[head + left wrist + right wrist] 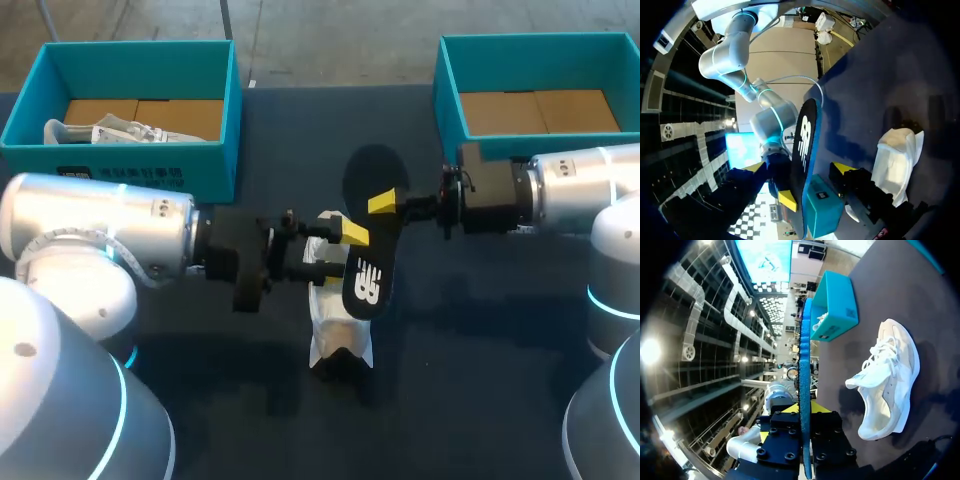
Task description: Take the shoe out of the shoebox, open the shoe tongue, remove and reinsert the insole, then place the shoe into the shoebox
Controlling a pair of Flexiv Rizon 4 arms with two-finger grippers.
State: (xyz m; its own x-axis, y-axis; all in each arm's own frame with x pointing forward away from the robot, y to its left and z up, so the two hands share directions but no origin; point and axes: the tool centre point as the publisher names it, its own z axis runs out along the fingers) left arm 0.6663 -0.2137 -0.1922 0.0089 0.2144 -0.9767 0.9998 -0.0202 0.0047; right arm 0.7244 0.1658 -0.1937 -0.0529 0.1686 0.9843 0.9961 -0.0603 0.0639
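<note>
R gripper (380, 215): clenched on a flat black foam insole w/ white logo (367, 275), held on edge above the table. In the right wrist view the insole (805, 350) runs straight out between both yellow tips, and its thin edge looks blue.
L gripper (322, 255): well above the shoe, just beside the insole. It's open, not gripping.
Shoe: white lace-up sneaker (336, 325), sits on the dark navy table (480, 380) btwn the two arms, outside both boxes, partly under the insole (laces and tongue show best from the right wrist, shoe (890, 375)).
L shoebox: open teal cardboard box (140, 160), far-left corner, w/ a second white sneaker (100, 131) inside.
R shoebox: matching teal box (450, 90), far right, brown floor showing.
</note>
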